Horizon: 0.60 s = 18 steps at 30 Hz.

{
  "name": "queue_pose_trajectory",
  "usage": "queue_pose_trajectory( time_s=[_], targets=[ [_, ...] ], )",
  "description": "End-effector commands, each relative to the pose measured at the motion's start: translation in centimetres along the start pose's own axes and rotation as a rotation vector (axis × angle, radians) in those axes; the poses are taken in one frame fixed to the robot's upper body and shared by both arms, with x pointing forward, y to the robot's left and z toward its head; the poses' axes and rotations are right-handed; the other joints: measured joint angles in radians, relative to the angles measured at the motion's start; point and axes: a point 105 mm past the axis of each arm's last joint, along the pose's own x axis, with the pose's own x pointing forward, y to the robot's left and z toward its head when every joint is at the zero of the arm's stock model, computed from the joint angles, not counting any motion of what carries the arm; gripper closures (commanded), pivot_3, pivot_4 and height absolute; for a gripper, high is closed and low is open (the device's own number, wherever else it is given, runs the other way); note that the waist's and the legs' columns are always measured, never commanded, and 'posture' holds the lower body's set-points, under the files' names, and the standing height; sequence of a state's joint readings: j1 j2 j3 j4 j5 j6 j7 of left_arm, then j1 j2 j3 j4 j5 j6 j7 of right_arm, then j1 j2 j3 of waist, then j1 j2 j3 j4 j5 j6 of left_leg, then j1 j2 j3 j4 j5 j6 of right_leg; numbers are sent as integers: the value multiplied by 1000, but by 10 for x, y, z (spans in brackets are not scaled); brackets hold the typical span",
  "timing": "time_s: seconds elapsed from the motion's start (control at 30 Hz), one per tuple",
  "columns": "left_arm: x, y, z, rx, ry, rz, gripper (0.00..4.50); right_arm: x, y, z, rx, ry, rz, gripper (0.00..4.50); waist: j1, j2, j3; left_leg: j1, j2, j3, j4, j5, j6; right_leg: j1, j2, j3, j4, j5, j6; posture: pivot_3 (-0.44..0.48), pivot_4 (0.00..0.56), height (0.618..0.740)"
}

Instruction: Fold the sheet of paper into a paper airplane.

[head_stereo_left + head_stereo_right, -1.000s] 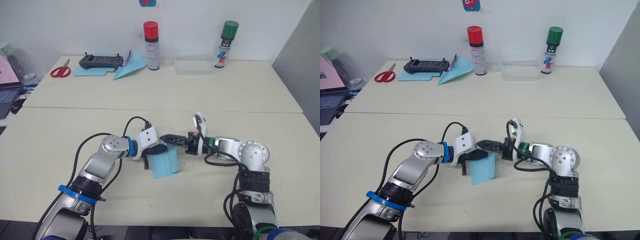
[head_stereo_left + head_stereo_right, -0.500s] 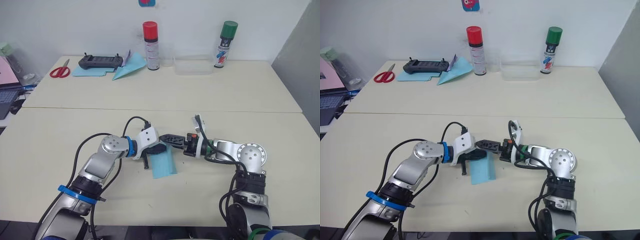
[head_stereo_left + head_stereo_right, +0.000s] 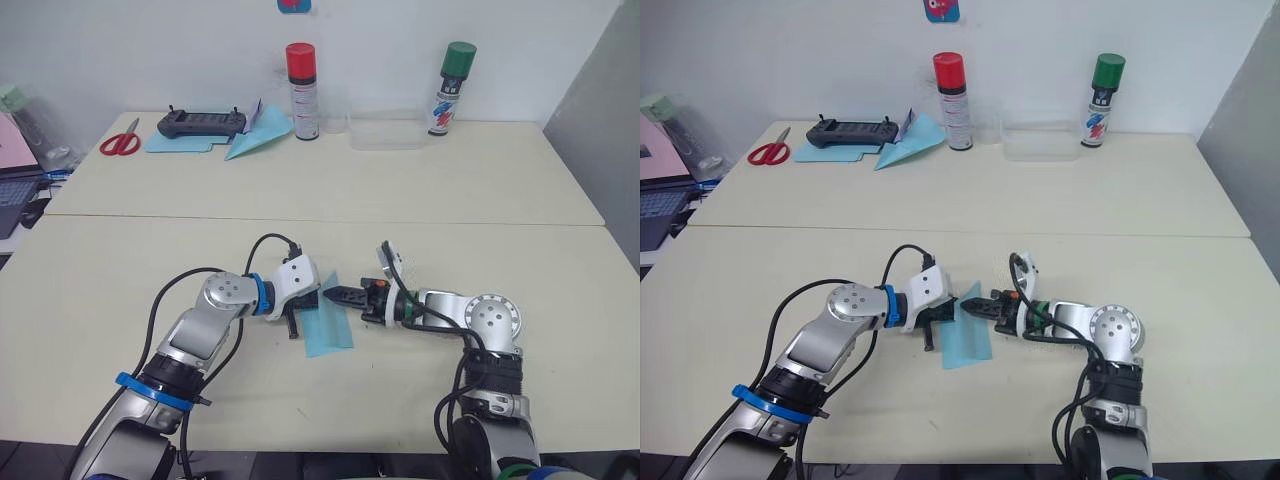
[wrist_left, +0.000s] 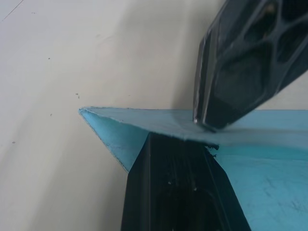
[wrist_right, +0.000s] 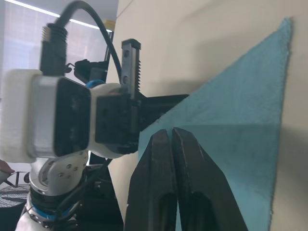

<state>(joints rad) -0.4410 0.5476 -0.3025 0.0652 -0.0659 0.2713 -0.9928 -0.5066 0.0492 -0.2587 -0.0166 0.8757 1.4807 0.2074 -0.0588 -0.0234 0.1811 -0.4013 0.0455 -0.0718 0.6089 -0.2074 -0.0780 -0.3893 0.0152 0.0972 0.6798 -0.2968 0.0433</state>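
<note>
The sheet of paper (image 3: 326, 322) is light blue and partly folded, lying on the near table with its far edge lifted. My left gripper (image 3: 303, 308) is shut on the sheet's left side; in the left wrist view its fingers (image 4: 179, 192) sit under the raised flap (image 4: 144, 122). From the right, my right gripper (image 3: 331, 294) comes in shut, and its joined fingertips (image 5: 170, 137) touch the paper's raised upper edge. Nothing shows between its fingers. No finished paper airplane made from this sheet is in view.
On the far table stand a red-capped spray can (image 3: 301, 90), a green-capped spray can (image 3: 447, 88) and a clear container (image 3: 387, 130). At its left lie a black controller (image 3: 201, 123), red scissors (image 3: 120, 140), flat blue sheets (image 3: 175, 143) and a teal paper dart (image 3: 257, 135).
My right gripper's fingers have closed and the gripper has slid left onto the paper's raised edge. The left gripper has kept its hold in the same place.
</note>
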Motion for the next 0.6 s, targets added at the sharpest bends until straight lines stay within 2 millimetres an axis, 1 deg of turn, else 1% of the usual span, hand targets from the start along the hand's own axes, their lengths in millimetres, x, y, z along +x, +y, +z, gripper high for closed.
queue_pose_trajectory(
  time_s=[0.03, 0.13, 0.3, 0.43, 0.6],
  targets=[
    [-2, -4, -20, -30, 88, -2, 4500, 3, 4, 0, -65, -5, 5, 4471, -1, 0, 0, 0, 0, 0, 0, 0, 0, 0, 0, 0, 0, 0, 0, 0, 150, 740],
    [-10, -6, -23, -46, 124, -31, 4500, 7, 2, -3, -143, 9, -20, 4471, -8, 0, 0, 0, 0, 0, 0, 0, 0, 0, 0, 0, 0, 0, 0, 0, 150, 740],
    [-23, 0, -23, -69, 160, -23, 4500, 14, -8, -9, -284, 37, -67, 4471, -33, 0, 0, 1, 1, 0, -1, 0, 0, 0, 1, 0, 0, 0, 0, 0, 150, 740],
    [-29, 3, -22, -84, 171, -6, 4500, 17, -17, -14, -384, 60, -97, 4471, -33, 0, 0, 2, 1, 0, -1, 0, 0, 0, 1, 0, 0, 0, 0, 0, 150, 740],
    [-39, 10, -19, -87, 175, 16, 4500, 18, -24, -17, -469, 94, -120, 4471, -32, -2, -1, 2, 1, 0, 0, 0, 0, 1, 1, 0, 0, 0, 0, 0, 150, 740]
  ],
)
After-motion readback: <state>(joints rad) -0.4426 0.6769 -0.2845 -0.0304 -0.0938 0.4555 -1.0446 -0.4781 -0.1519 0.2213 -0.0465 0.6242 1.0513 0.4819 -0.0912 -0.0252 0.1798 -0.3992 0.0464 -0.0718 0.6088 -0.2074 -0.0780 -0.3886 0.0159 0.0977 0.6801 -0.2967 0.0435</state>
